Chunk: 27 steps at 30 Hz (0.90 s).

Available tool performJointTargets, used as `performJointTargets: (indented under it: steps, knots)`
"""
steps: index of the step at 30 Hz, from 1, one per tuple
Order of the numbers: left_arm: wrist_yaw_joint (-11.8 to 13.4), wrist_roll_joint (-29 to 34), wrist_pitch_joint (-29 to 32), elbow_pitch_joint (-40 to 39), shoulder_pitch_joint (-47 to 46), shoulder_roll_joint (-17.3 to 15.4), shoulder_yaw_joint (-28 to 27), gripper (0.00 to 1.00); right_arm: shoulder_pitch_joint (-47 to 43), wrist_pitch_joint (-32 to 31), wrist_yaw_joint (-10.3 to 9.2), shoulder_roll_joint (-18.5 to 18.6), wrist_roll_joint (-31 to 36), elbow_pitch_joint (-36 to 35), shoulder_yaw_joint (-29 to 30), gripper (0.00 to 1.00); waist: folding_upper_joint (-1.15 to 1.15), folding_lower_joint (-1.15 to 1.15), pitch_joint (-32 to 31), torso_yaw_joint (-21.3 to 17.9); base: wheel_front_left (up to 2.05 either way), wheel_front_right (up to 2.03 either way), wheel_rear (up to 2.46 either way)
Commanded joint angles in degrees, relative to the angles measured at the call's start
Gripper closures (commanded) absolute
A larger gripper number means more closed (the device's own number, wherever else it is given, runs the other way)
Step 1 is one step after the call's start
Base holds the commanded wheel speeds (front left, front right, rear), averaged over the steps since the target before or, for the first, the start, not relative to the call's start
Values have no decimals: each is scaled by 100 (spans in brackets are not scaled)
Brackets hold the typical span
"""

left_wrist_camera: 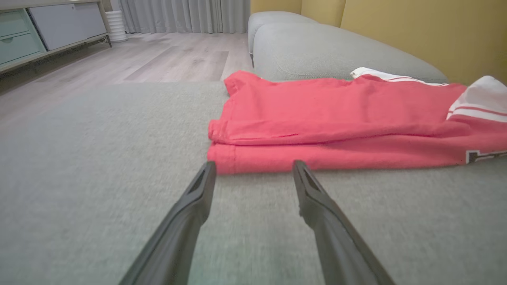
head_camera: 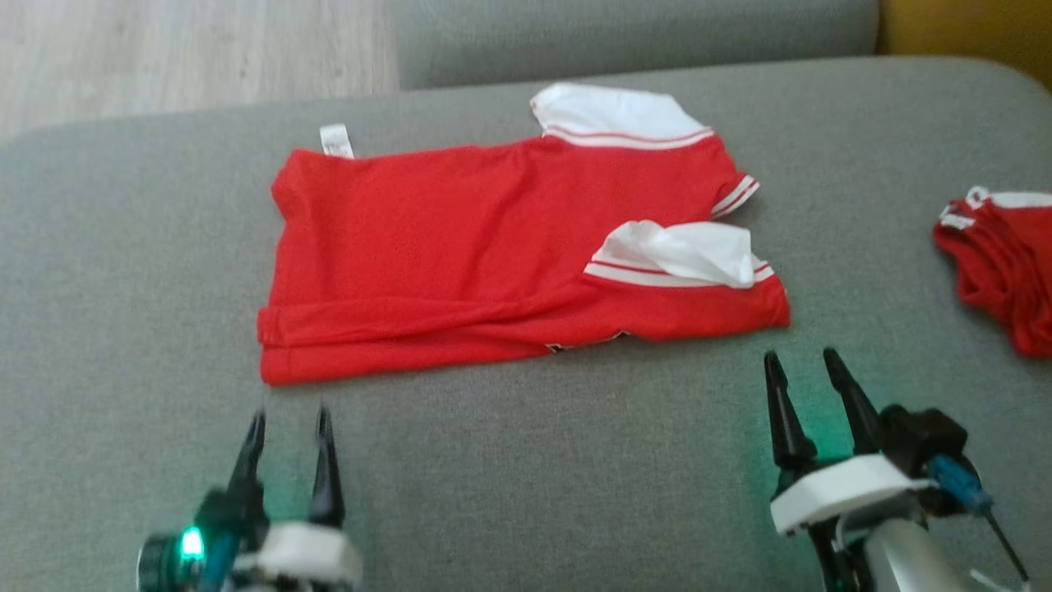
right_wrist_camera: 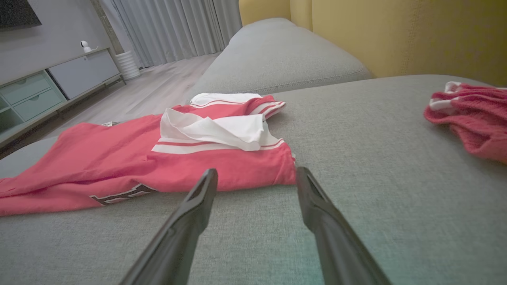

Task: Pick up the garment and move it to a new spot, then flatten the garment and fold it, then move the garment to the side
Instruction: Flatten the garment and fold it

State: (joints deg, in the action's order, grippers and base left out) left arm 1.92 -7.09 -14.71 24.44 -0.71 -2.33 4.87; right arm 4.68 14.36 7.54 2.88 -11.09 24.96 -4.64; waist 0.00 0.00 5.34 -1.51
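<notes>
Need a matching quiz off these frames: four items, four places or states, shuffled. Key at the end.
Items
1. red shirt
2. crumpled red garment
3. white label
4. left gripper

Places or states
A. jaws apart, holding nothing, just short of the shirt's near left corner
B. laid out in the middle of the sofa cushion
C. bunched up at the right edge of the head view
D. sticking out at the shirt's far left corner

Pairs: 1-B, 2-C, 3-D, 4-A
</notes>
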Motion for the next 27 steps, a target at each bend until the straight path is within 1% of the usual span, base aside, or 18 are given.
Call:
performJointTargets:
  steps: [1, 6, 10, 14, 19, 20, 21, 22, 23, 27]
  knots:
    - [-20, -33, -29, -90, -469, -54, -133, 0, 337, 63, -5, 0, -31, -188, -148, 0, 0, 0, 209, 9, 0, 0, 0]
    - [-28, -266, -29, 248, -1106, -54, -246, 0, 605, 63, -5, 0, -65, -209, -171, 0, 0, 0, 644, -14, 0, 0, 0]
    - [82, -422, -29, 621, -1452, -54, -433, 0, 795, 63, -5, 0, -88, -260, -224, 0, 0, 0, 899, -78, 0, 0, 0]
    - [182, -479, -29, 1075, -1583, -54, -536, 0, 914, 63, -5, 0, -101, -278, -225, 0, 0, 0, 1001, -127, 0, 0, 0]
    - [19, -548, -29, 1466, -1713, -54, -396, 0, 1046, 63, -5, 0, -110, -132, -106, 0, 0, 0, 1074, -120, 0, 0, 0]
    - [-14, -530, -29, 1527, -1747, -54, -350, 18, 1085, 63, -5, 0, -113, -15, -95, 0, 0, 0, 1089, -107, 0, 0, 0]
    - [-37, -536, -29, 1571, -1782, -54, -319, 55, 1137, 63, -5, 0, -137, 126, -89, 0, 0, 0, 1103, -92, 0, 0, 0]
    - [-78, -537, -29, 1618, -1817, -54, -269, 87, 1209, 63, -5, 0, -168, 245, -68, 0, 0, 0, 1118, -79, 0, 0, 0]
    - [-115, -520, -29, 1662, -1853, -54, -210, 100, 1286, 63, -5, 0, -181, 367, -39, 0, 0, 0, 1133, -65, 0, 0, 0]
    - [-182, -558, -29, 1724, -1949, -54, -61, 100, 1580, 63, -5, 0, -157, 911, 98, 0, 0, 0, 1175, -10, 0, 0, 0]
